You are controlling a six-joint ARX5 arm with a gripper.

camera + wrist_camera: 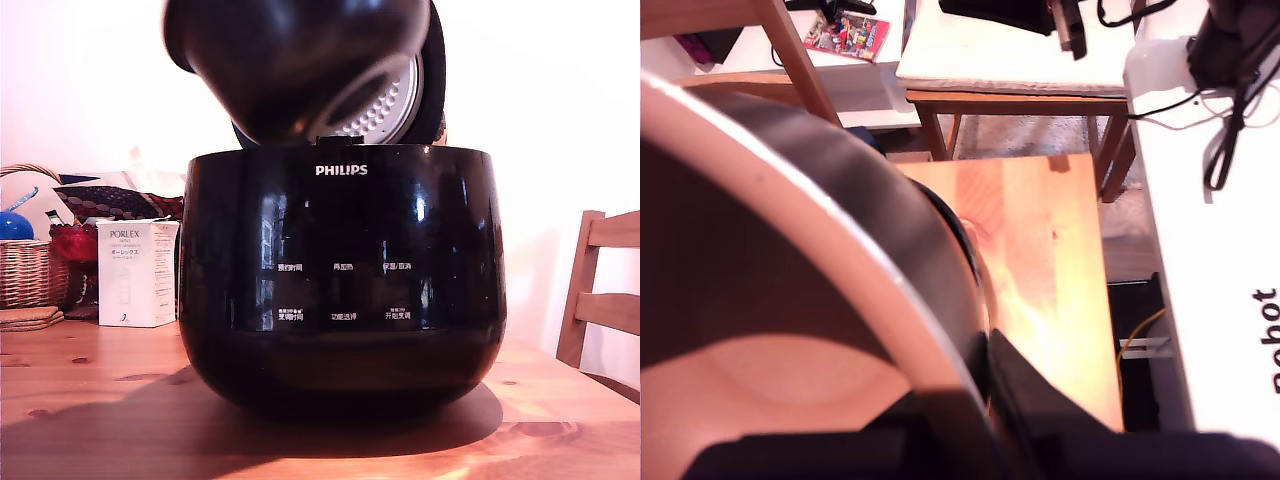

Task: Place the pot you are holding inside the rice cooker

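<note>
The pot (290,60) is hanging tilted above the open rice cooker (340,280) on the bench (90,400), its rim pinched in the gripper (975,400), whose fingers are closing on it.

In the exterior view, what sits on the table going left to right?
Wicker basket → white Porlex box → rice cooker → wooden chair, which stands beside the table at the right edge.
</note>
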